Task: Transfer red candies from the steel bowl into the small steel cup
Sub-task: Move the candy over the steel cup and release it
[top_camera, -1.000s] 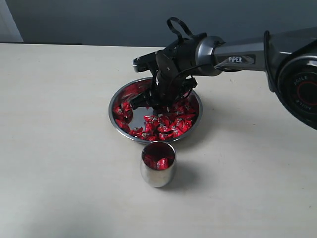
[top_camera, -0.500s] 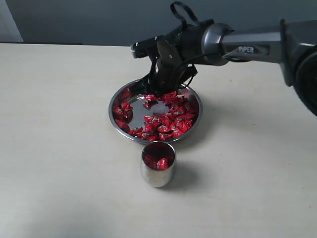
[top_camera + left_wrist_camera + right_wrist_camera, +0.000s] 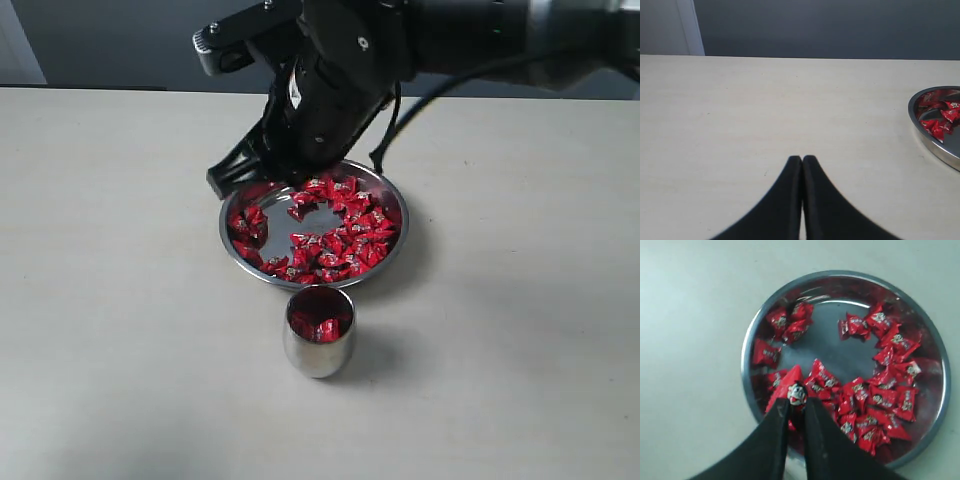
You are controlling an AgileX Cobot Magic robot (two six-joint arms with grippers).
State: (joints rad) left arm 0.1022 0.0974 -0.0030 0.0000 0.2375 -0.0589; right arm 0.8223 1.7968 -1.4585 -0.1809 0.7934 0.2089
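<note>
Right wrist view: your right gripper (image 3: 796,403) pinches one candy (image 3: 796,391) above the bowl (image 3: 832,337); hold that squeeze firm and release only when centred over the cup (image 3: 318,355), just beside the bowl.

Right claw (image 3: 796,403) pinches red candy (image 3: 790,382) — above steel bowl (image 3: 743,360); red candies (image 3: 880,400) inside

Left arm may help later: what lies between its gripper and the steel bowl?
Only bare table, per the left wrist view, between the left gripper and the steel bowl.
</note>
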